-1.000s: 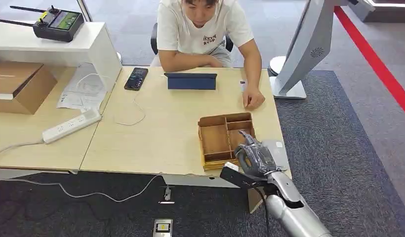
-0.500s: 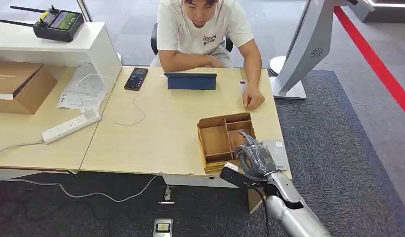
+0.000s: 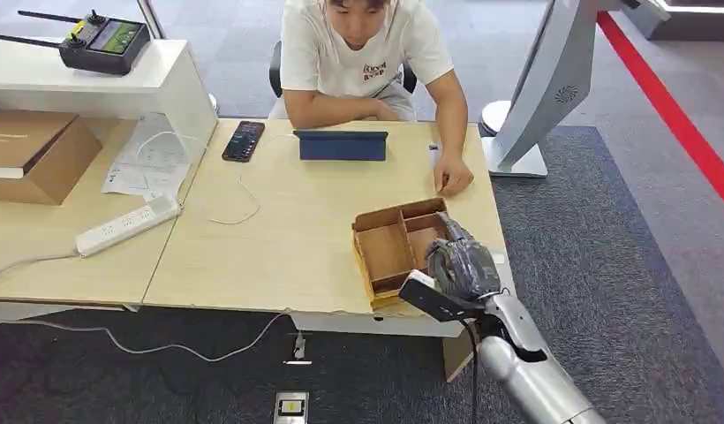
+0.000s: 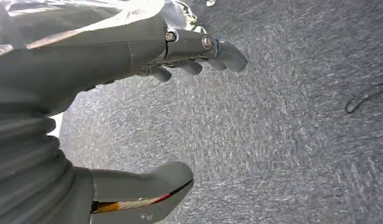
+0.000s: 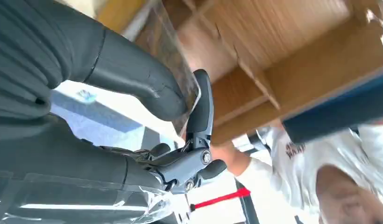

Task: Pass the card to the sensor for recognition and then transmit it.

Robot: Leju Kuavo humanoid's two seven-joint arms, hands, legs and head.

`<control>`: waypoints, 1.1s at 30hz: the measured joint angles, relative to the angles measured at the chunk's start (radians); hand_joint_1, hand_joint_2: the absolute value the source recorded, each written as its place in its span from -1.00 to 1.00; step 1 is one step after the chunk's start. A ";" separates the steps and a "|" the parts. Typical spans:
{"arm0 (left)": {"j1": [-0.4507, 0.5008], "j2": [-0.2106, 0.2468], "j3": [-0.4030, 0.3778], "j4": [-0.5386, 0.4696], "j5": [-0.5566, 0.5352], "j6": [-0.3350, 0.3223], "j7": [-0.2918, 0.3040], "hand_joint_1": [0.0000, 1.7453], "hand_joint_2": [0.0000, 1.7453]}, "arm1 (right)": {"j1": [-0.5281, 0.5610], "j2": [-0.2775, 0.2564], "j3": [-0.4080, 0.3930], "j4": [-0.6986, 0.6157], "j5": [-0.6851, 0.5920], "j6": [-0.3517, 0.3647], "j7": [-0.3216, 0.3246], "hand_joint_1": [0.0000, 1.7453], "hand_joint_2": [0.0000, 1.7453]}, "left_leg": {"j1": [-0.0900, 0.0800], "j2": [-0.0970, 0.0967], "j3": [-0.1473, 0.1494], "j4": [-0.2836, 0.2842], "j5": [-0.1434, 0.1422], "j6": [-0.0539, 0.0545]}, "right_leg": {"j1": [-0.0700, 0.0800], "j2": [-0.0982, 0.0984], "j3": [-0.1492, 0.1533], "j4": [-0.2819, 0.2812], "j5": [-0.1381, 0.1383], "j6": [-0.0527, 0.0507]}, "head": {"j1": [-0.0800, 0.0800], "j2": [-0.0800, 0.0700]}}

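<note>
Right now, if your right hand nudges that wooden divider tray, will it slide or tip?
The wooden divider tray looks thin-walled and mostly empty, so probably light; on the smooth table it would likely slide readily. Low and wide, it seems unlikely to tip. It sits by the front edge, so a pull toward me could leave it overhanging.

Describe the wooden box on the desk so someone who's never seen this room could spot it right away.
Start at the light wood desk where a person sits behind a blue tablet. Go to the near right corner, where the robot's right hand reaches in: the wooden tray lies there. It alone is open-topped and split into compartments, unlike the closed cardboard box far left.
</note>
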 joint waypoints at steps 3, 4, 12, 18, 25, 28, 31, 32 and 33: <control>0.000 0.000 0.000 0.000 -0.002 0.001 -0.009 -1.00 1.00 | -0.026 -0.003 -0.016 -0.018 0.007 0.003 -0.009 1.00 1.00 | 0.000 0.000 0.000 0.000 0.000 0.000 | 0.000 0.000 0.000 0.000 0.000 0.000 | 0.000 0.000; 0.000 0.000 0.000 0.000 -0.004 0.001 -0.011 -1.00 1.00 | -0.035 -0.003 -0.022 -0.023 0.011 0.004 -0.011 1.00 1.00 | 0.000 0.000 0.000 0.000 0.000 0.000 | 0.000 0.000 0.000 0.000 0.000 0.000 | 0.000 0.000; 0.001 -0.006 0.000 0.000 -0.011 0.008 -0.013 -1.00 1.00 | -0.113 -0.004 -0.069 -0.049 0.034 0.004 -0.048 1.00 1.00 | 0.000 0.000 0.000 0.000 0.000 0.000 | 0.000 0.000 0.000 0.000 0.000 0.000 | 0.001 0.000; 0.000 -0.010 0.000 0.000 -0.016 0.011 -0.021 -1.00 1.00 | -0.178 0.001 -0.098 -0.049 0.050 0.010 -0.064 1.00 1.00 | 0.000 0.000 0.000 0.000 0.000 0.000 | 0.000 0.000 0.000 0.000 0.000 0.000 | 0.000 0.000; 0.000 -0.011 -0.005 0.000 -0.048 0.008 -0.052 -1.00 1.00 | -0.303 0.019 -0.107 -0.002 0.105 0.007 -0.124 1.00 1.00 | 0.000 0.000 -0.002 0.000 0.001 -0.001 | 0.000 0.000 -0.001 0.001 0.001 0.000 | 0.000 0.000; -0.002 -0.010 -0.013 0.000 -0.069 -0.001 -0.062 -1.00 1.00 | -0.457 0.050 -0.103 0.123 0.154 0.005 -0.145 1.00 1.00 | 0.000 0.000 -0.004 0.000 0.002 -0.002 | 0.000 0.000 -0.004 0.002 0.002 -0.002 | 0.000 0.000; -0.002 -0.006 -0.023 0.000 -0.072 -0.007 -0.074 -1.00 1.00 | -0.592 0.087 -0.097 0.241 0.193 0.034 -0.127 1.00 1.00 | 0.000 0.000 -0.005 0.000 0.003 -0.003 | 0.000 0.000 -0.005 0.003 0.002 -0.002 | 0.000 0.000; -0.002 -0.005 -0.024 0.000 -0.076 -0.007 -0.076 -1.00 1.00 | -0.622 0.099 -0.095 0.274 0.203 0.039 -0.121 1.00 1.00 | 0.000 0.000 -0.005 0.000 0.003 -0.003 | 0.000 0.000 -0.005 0.003 0.002 -0.002 | 0.000 0.000; -0.003 -0.005 -0.026 0.000 -0.079 -0.007 -0.076 -1.00 1.00 | -0.648 0.110 -0.092 0.304 0.212 0.046 -0.114 1.00 1.00 | 0.000 0.000 -0.005 0.000 0.004 -0.003 | 0.000 0.000 -0.005 0.003 0.002 -0.002 | 0.000 0.000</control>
